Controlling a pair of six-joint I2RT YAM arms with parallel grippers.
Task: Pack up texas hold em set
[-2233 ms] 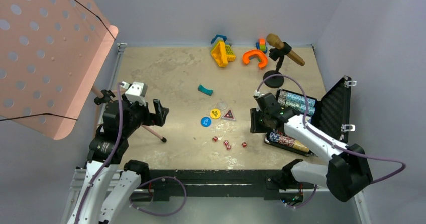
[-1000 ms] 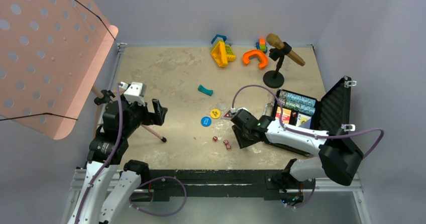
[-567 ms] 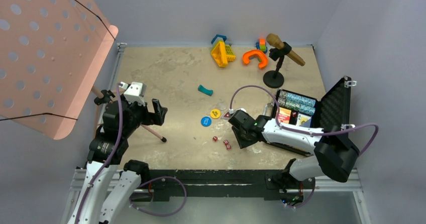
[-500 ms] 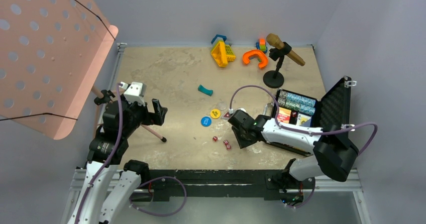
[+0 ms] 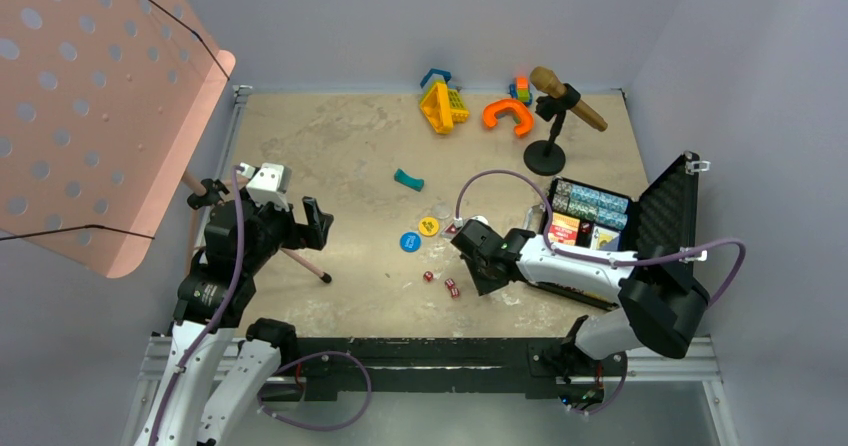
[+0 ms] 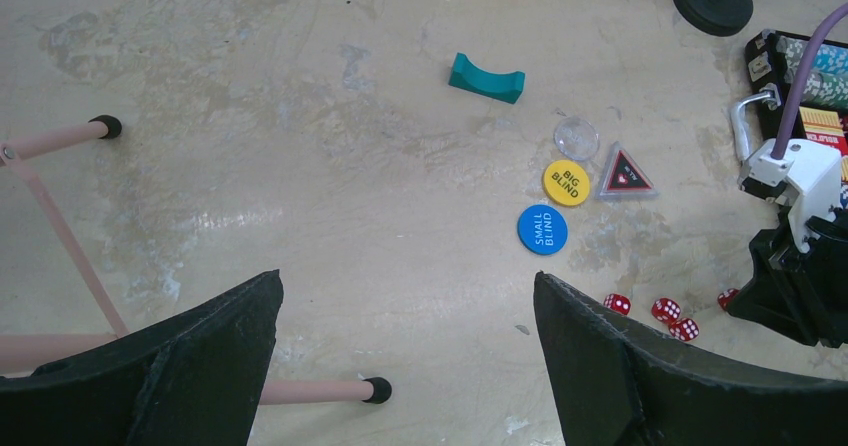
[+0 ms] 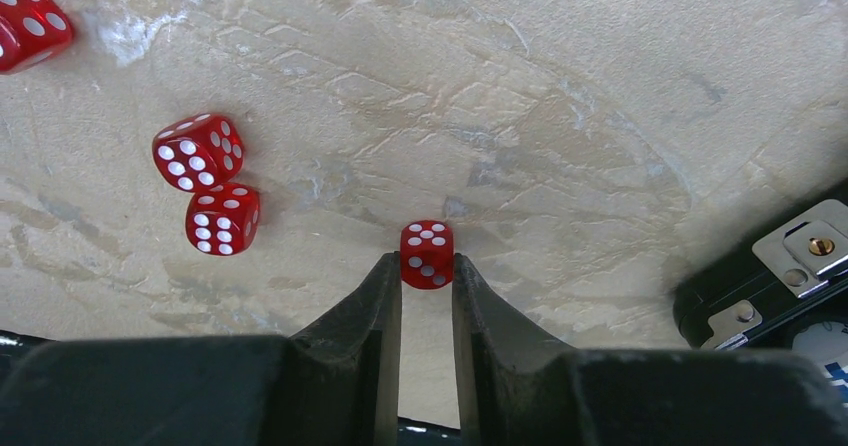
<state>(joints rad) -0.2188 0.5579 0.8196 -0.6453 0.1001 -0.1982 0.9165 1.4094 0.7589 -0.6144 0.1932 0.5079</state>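
The black case [image 5: 661,210] lies open at the right, with chip rows [image 5: 592,202] and a red card deck [image 5: 563,229] inside. Left of it, low over the table, my right gripper [image 5: 479,278] [image 7: 427,263] is shut on one small red die [image 7: 427,254], which both tips touch. Three more dice [image 7: 200,152] [image 7: 222,219] [image 7: 28,23] lie to its left. The blue token [image 5: 409,241], yellow token [image 5: 428,226] and triangular token [image 6: 625,174] sit just beyond. My left gripper [image 5: 318,224] [image 6: 405,278] hovers open and empty at the left.
A teal curved piece [image 5: 408,179] lies mid-table. A microphone stand [image 5: 545,156] stands behind the case, with orange [image 5: 507,116] and yellow [image 5: 443,106] toys at the back edge. A pink perforated stand [image 5: 90,116] fills the left, one leg [image 5: 305,263] under my left gripper.
My right arm swung from over the case to the dice, came down, and its jaws narrowed round the rightmost die. The left arm has not moved.
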